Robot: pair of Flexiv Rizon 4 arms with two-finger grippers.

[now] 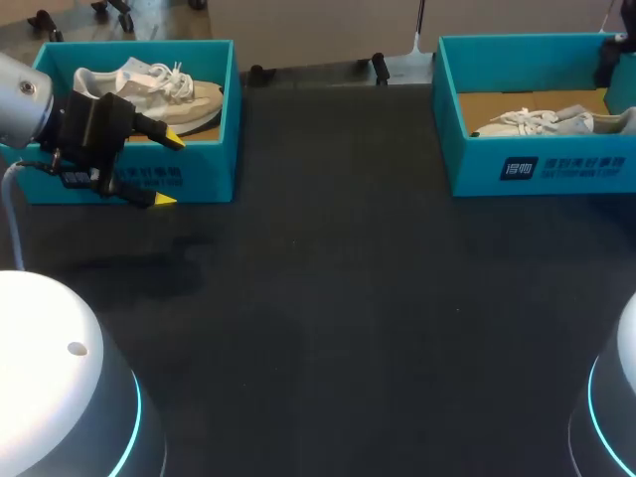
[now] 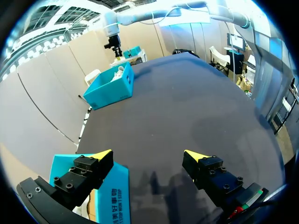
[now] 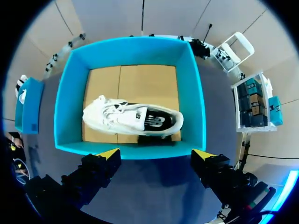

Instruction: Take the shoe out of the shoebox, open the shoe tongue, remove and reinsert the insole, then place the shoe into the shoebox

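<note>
Black table (image 1: 328,298); shoe (image 3: 133,119) lies along shoebox (image 3: 198,93), toe leftward; left pincer (image 2: 148,154), right pincer (image 3: 156,153) apart.

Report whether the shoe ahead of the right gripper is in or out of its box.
In: the white shoe lies on the shoebox floor, walls on all four sides.

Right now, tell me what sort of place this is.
Probably a robot test bench: a dark table, a teal left shoebox and right shoebox, my open left gripper by the left one.
</note>
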